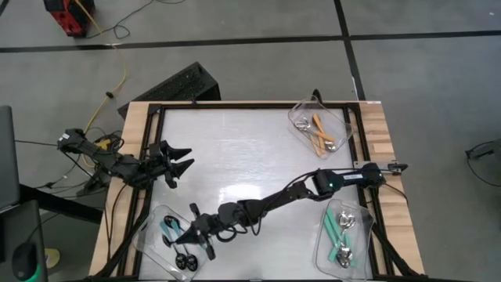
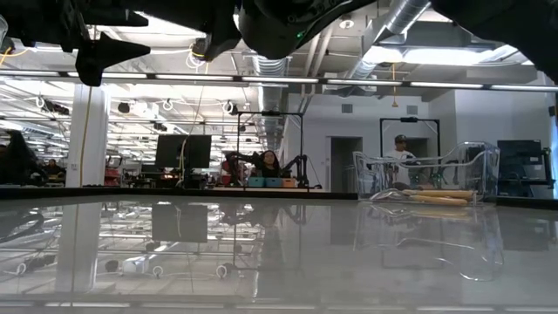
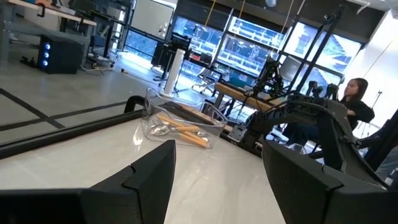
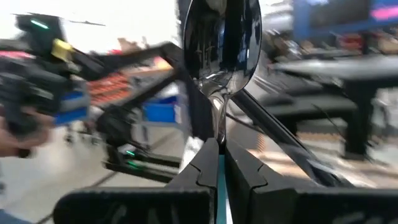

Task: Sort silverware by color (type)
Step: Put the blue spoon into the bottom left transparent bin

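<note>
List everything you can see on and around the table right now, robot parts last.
table: one, white top with wood edges, centre of the high view
clear trays: three; upper right, lower right, lower left of the high view
orange-handled spoons: a few, silver bowls, in the upper-right tray
teal-green-handled spoons: a few, silver bowls, in the lower-right tray
blue-handled spoons: at least two, black bowls, in the lower-left tray
held spoon: one, dark glossy bowl, in the right end effector
people: at least two, room beyond the table
left end effector: open, empty, over the table's left side
right end effector: shut on the held spoon, over the lower-left tray
</note>
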Available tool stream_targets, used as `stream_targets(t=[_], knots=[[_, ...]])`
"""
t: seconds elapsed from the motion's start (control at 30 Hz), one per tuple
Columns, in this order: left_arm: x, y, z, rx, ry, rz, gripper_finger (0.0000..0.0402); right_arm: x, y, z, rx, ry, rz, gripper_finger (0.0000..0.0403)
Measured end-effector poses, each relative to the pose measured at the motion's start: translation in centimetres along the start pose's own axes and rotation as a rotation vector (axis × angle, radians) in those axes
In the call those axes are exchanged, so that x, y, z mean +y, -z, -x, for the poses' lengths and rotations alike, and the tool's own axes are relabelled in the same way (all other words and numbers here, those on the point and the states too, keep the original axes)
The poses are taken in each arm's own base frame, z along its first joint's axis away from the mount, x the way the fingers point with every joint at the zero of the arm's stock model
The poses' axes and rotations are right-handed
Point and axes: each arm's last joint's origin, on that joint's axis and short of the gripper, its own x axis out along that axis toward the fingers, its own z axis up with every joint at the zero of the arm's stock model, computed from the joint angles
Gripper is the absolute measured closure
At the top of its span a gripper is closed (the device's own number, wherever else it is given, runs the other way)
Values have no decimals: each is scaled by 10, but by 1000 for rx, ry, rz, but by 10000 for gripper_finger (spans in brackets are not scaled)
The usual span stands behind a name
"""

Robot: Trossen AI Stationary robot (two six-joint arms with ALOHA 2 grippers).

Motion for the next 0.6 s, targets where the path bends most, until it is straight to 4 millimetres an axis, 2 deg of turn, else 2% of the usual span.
stream_targets(t=[0.33, 0.6], knots=[[0, 0, 0, 1, -1, -1, 176, -13, 6, 2, 62, 112, -126, 369], [0, 0, 0, 1, -1, -2, 176, -15, 9, 3, 86, 131, -172, 369]])
